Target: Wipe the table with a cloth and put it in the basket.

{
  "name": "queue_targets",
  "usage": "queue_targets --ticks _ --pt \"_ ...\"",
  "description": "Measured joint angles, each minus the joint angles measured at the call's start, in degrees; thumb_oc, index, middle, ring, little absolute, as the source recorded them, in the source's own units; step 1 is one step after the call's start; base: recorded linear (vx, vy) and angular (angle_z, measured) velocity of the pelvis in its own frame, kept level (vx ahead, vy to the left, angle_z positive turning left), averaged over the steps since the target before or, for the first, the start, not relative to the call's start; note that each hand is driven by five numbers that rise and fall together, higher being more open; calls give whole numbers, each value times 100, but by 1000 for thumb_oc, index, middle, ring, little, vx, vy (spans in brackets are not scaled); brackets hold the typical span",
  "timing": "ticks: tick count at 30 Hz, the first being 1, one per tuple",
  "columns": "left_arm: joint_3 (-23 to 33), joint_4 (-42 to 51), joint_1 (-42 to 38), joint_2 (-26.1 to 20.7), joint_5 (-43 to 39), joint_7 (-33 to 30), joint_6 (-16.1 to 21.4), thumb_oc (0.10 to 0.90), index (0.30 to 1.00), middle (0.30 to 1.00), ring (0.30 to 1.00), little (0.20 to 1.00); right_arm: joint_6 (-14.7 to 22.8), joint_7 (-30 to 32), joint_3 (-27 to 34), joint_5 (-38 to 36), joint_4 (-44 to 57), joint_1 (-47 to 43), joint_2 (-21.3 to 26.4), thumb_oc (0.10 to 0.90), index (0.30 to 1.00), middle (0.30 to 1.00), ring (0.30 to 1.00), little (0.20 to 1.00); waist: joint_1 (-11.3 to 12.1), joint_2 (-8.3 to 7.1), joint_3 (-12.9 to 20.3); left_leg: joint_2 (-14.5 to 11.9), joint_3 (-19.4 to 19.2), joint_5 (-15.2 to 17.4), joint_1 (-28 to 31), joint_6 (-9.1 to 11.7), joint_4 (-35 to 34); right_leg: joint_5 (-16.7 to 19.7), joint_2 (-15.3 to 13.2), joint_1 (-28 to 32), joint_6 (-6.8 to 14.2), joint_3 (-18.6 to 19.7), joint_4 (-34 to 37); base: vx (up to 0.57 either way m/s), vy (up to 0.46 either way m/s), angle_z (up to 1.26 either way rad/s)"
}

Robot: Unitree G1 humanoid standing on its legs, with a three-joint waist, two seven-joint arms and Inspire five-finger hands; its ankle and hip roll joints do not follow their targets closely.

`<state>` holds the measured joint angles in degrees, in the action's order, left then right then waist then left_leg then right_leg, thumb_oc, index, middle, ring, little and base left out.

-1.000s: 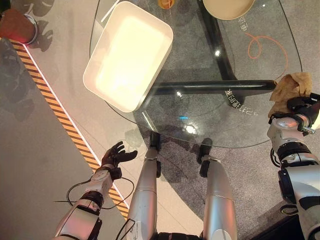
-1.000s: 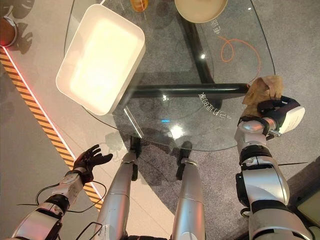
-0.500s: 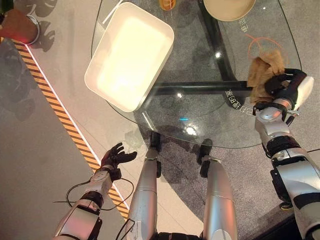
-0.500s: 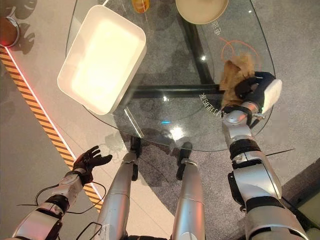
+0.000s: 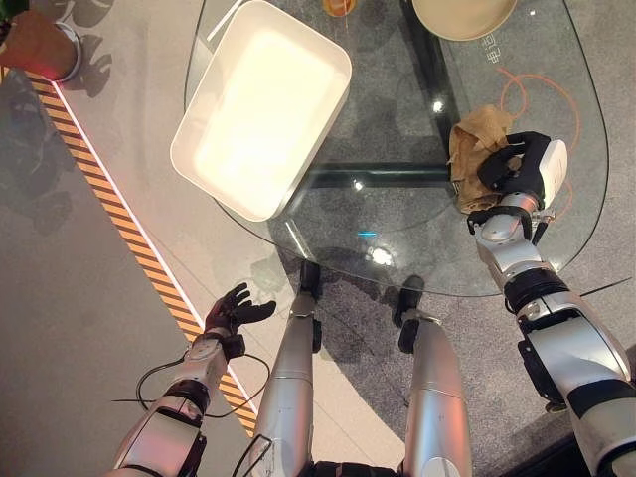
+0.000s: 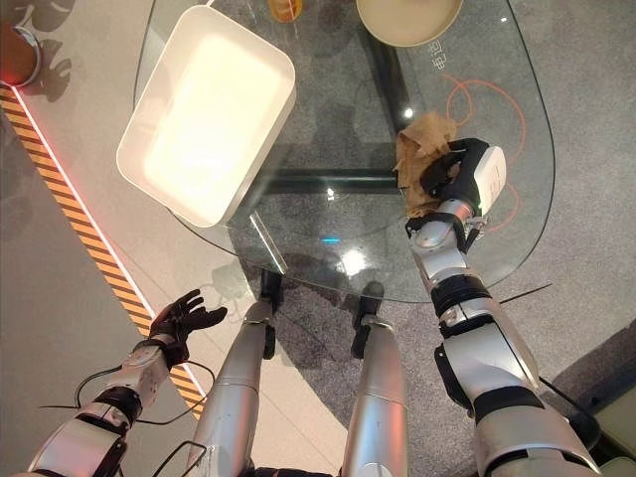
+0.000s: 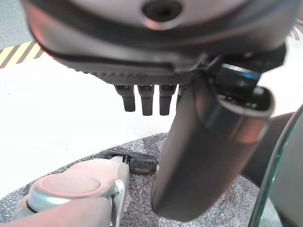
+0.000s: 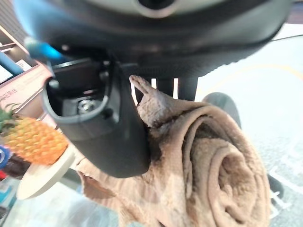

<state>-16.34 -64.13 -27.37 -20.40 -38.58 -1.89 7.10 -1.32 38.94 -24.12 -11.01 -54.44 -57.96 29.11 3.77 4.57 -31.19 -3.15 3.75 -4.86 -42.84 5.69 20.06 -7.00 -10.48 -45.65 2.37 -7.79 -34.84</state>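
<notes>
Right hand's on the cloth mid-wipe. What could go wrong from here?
1. The bunched tan cloth sits partly beside the right hand, so a stroke may skip glass.
2. A far sweep could bump the beige round plate.
3. The white rectangular basket overhangs the glass table edge; a drop may tip it.

Cloth point(image 5: 475, 149): tan-brown, plain, no pattern. Basket point(image 5: 260, 107): white throughout. Table point(image 5: 397, 229): clear glass on a black frame, with an orange looped line point(image 5: 542, 94) at the far right. Plate point(image 5: 464, 17), far edge: cream. Floor strip point(image 5: 109, 214), left: orange and black diagonal stripes. Right hand point(image 5: 517, 169): dark with a white cover. Left hand point(image 5: 234, 311): dark. Pineapple point(image 8: 33, 139): yellow-orange, green leaves.
</notes>
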Motion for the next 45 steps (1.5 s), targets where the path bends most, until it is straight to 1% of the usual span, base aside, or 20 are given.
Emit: queue_targets --ticks 5,9,11,12,13,17,22,26,36,38,41,45 --pt "2 12 1 102 3 -121 3 800 900 900 900 900 -78 -354 -389 343 470 25 -111 100 300 300 300 200 8 1 1 -1 0 1 16 -3 -10 -6 0 0 -11 3 12 0 0 0" --pt "0 21 5 220 10 -140 5 800 900 900 900 900 -151 -713 -622 657 892 58 -342 100 300 300 300 200 14 2 1 -2 -1 3 21 -12 -49 -16 0 -13 -23 3 17 0 0 0" --pt "-1 83 13 227 14 -150 5 800 900 900 900 900 -199 -917 -660 777 1133 107 -435 100 300 300 300 200 30 2 1 -1 -4 -19 27 -13 -108 -15 -1 -31 -19 4 25 0 0 0" --pt "-1 83 13 227 14 -150 5 800 900 900 900 900 -199 -917 -660 777 1133 107 -435 100 300 300 300 200 30 2 1 -1 -4 -19 27 -13 -108 -15 -1 -31 -19 4 25 0 0 0" --pt "-1 121 15 233 16 -168 27 800 900 900 900 900 -211 -1105 -775 895 1380 198 -486 100 300 300 300 200 51 2 1 -2 -14 -36 27 14 -114 -25 -1 -47 -23 14 9 0 0 0" --pt "1 186 15 238 20 -248 55 800 900 900 900 900 -274 -1424 -906 1117 1901 466 -576 100 300 300 300 200 46 2 1 -1 -29 -37 28 14 -117 -24 -1 -47 -22 24 1 0 0 0" --pt "6 185 14 263 25 -291 83 800 900 900 900 900 -393 -1720 -1189 1307 1975 539 -708 100 300 300 300 200 47 2 1 0 -34 -41 60 21 -117 -28 -5 -35 -27 34 -35 0 0 0" --pt "14 183 19 378 38 -355 88 800 900 900 900 900 -444 -1963 -1370 1597 1984 622 -673 100 300 300 300 200 48 2 1 0 -38 -33 100 9 -135 -85 -17 -40 -78 34 -86 0 0 0" --pt "25 216 33 420 75 -392 92 800 900 900 900 900 -450 -2147 -1377 1774 2006 775 -605 100 300 300 300 200 -15 2 1 -3 -38 -69 142 27 -220 -115 -15 -48 -61 35 -91 0 0 0" --pt "26 236 21 420 75 -409 137 800 900 900 900 900 -452 -2172 -1379 1781 2242 880 -573 100 300 300 300 200 -41 2 1 -3 -40 -71 142 35 -215 -121 -16 -47 -58 35 -93 0 0 0" --pt "26 269 18 421 74 -528 254 800 900 900 900 900 -455 -2175 -1422 1782 2354 922 -561 100 300 300 300 200 -72 2 1 -3 -44 -72 145 36 -215 -122 -16 -46 -58 37 -100 0 0 0" --pt "35 431 20 420 65 -777 527 800 900 900 900 900 -473 -2049 -1419 1777 2352 923 -509 100 300 300 300 200 -62 2 1 -3 -44 -76 151 41 -207 -121 -19 -45 -61 38 -120 0 0 0"
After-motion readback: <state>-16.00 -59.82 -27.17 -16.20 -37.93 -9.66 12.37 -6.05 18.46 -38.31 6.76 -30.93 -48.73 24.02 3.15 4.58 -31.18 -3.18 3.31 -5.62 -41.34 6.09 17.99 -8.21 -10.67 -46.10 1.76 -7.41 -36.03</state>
